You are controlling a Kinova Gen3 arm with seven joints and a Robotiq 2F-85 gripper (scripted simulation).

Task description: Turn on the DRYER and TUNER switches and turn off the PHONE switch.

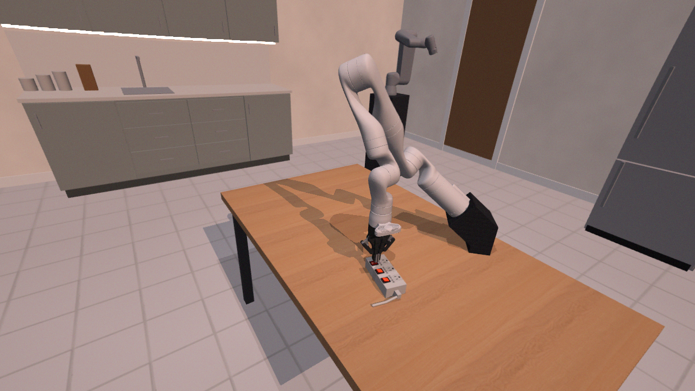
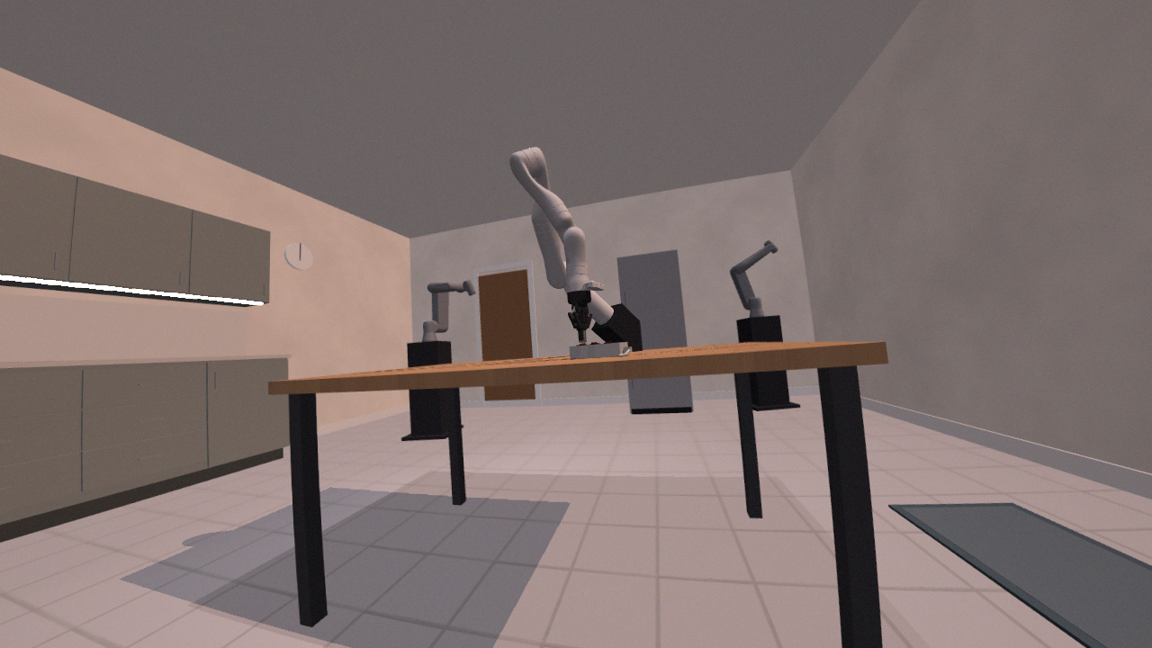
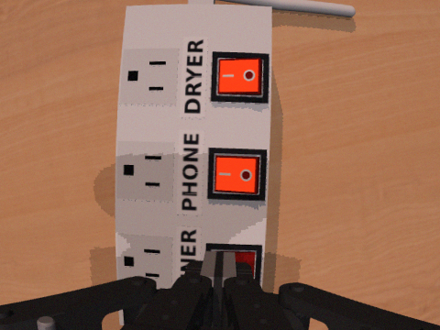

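A white power strip (image 3: 192,147) lies flat on the wooden table, right way up; it also shows in the top view (image 1: 386,276) and the exterior view (image 2: 598,348). It has three red rocker switches. The DRYER switch (image 3: 240,77) and the PHONE switch (image 3: 237,174) glow bright red. The third switch (image 3: 245,262), whose label reads only "…ER", looks darker red and is partly hidden by my fingers. My gripper (image 3: 219,270) is shut and empty, its tips on or just above the left part of that third switch; it also shows in the top view (image 1: 376,257).
The strip's grey cord stub (image 3: 284,3) sticks out at the far end, beside DRYER. My arm's black base (image 1: 473,223) stands on the table behind the strip. Other robot arms on black pedestals (image 2: 752,355) stand on the floor beyond the table.
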